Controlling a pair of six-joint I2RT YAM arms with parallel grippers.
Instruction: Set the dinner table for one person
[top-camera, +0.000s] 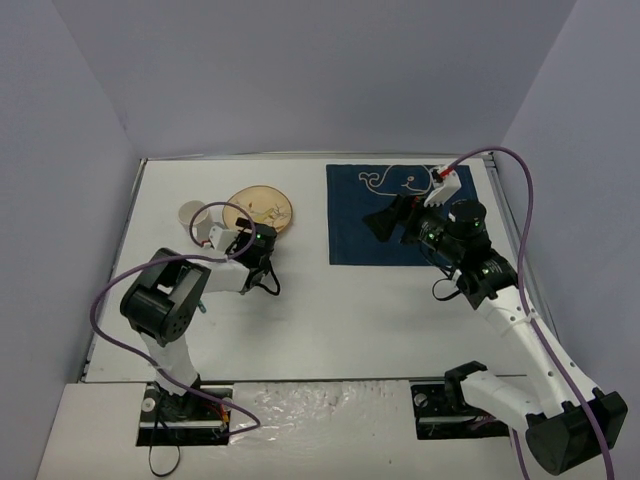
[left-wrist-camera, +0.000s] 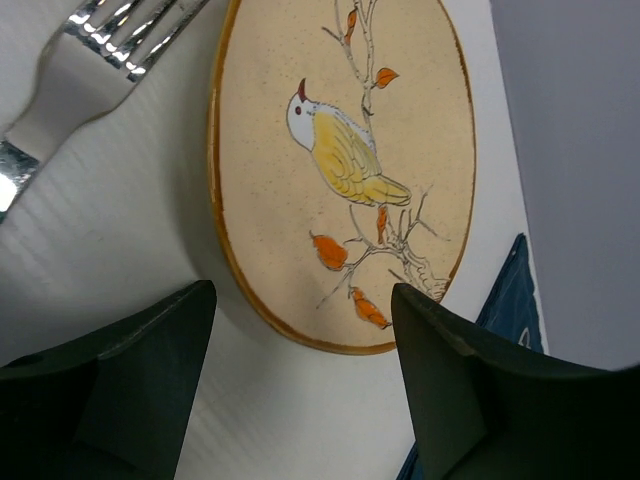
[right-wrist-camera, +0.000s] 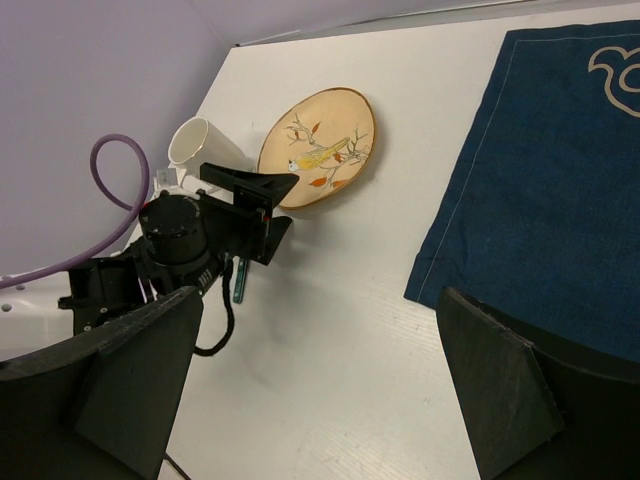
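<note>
Top external view has the dinner table (top-camera: 350, 320) as a big white matte slab with a thin metal edge, spread under both arms between lavender walls, and the navy placemat (top-camera: 345, 205) on its far right carries a pale whale outline (top-camera: 397, 180). The left gripper (top-camera: 258, 238) has its jaws partly apart with nothing between them, just short of a tan plate (top-camera: 262, 205) painted with a yellow bird, a fork (left-wrist-camera: 90, 50) and white cup (top-camera: 197, 215) beside it. The right gripper (top-camera: 385, 222) hangs over the placemat, jaws spread wide and empty.

One bird-painted plate (top-camera: 262, 209), one white cup (top-camera: 196, 214), one fork (left-wrist-camera: 95, 55), one navy whale placemat (top-camera: 350, 235).
</note>
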